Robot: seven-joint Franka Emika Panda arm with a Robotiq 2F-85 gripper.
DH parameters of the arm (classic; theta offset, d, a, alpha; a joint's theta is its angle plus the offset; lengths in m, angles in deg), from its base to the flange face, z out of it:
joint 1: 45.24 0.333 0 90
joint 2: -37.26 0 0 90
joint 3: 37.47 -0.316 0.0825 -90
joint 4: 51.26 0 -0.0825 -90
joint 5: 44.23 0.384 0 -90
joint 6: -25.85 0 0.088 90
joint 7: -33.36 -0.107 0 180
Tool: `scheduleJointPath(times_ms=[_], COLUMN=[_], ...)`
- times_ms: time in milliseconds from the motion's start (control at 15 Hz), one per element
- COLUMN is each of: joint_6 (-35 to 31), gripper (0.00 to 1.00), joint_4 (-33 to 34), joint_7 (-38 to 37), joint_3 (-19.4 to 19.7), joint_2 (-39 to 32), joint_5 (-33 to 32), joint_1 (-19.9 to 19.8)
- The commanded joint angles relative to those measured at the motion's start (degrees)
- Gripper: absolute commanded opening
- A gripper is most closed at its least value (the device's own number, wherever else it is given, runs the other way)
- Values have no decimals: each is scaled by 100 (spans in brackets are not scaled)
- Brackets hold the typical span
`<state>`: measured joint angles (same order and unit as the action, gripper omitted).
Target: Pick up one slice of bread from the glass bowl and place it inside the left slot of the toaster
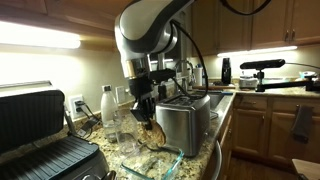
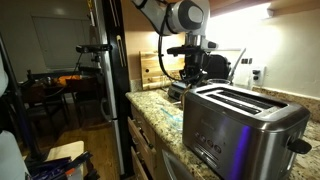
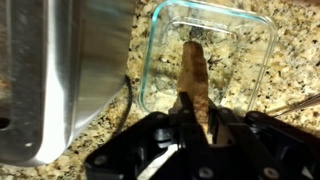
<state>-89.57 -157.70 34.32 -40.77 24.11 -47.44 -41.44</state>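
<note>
- A black two-fingered robot gripper (image 3: 192, 112) enters from the bottom of the wrist view. Its jaws are nearly closed, pinching one end of a small, flat, tan-brown slice of bread with a darker crust (image 3: 194, 68), which is held edge-on.
- The slice hangs over a low, clear glass bowl with a bluish rim (image 3: 150, 60). In an exterior view it appears lifted above the bowl (image 1: 168, 158).
- The bowl rests on a speckled granite counter (image 3: 290, 25), close to the counter's front edge.
- Just beside the bowl, further along the counter, stands a boxy brushed stainless-steel toaster (image 3: 60, 70). Its top slots show in an exterior view (image 2: 238, 96).
- The step in hand looks like the carry to the toaster. It would go best by raising the slice until its lower edge clears the toaster top, keeping it vertical, lining it up with the left slot and lowering it straight down.
- The air above the toaster looks open. The counter's front edge falls away beside the bowl and toaster, so a dropped slice could go over it.
- A black-plated contact grill (image 1: 40, 140) sits close beside the bowl on the counter.
</note>
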Motion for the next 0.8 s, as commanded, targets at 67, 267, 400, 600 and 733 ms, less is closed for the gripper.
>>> scheduleJointPath(times_ms=[67,267,400,600,733], joint_6=[70,110,163,252,291], gripper=[9,9,9,9,9], joint_4=[-744,-905,-981,-1066,-1134], joint_7=[-754,-1152,-1347,-1725,-2034], joint_3=[85,90,119,175,217], joint_2=[1060,1439,1656,1975,2217], joint_5=[-513,-709,-688,-731,-691], joint_1=[56,-3,-65,-164,-281])
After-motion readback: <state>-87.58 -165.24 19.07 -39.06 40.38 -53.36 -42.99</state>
